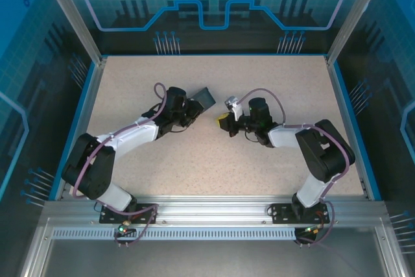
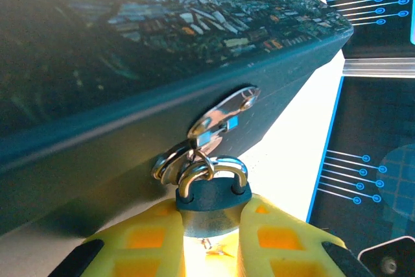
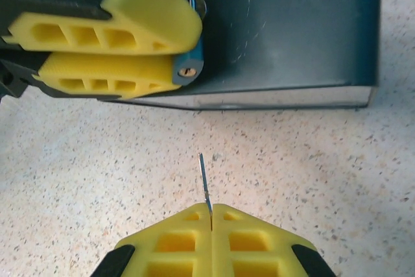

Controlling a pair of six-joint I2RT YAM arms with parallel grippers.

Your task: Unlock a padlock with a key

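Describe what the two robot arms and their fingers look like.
Both arms have chunky black joint housings and white link sections: left arm, right arm. A purplish-grey cable loops along each. The fingers are bright yellow, wedge-shaped, with rectangular cut-outs, on black mounts.

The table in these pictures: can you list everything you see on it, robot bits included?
table: one, speckled beige, under everything.
tin box: one, dark blue, painted lid, mid-table.
hasp: one, silver, on the box's front wall.
padlock: one, bluish body, silver shackle, through the hasp.
key: one, thin silver, pointing at the padlock, apart from it.
arms: two, black and white, bases at the near edge.
left end effector: one, yellow fingers, shut on the padlock.
right end effector: one, yellow fingers, shut on the key.
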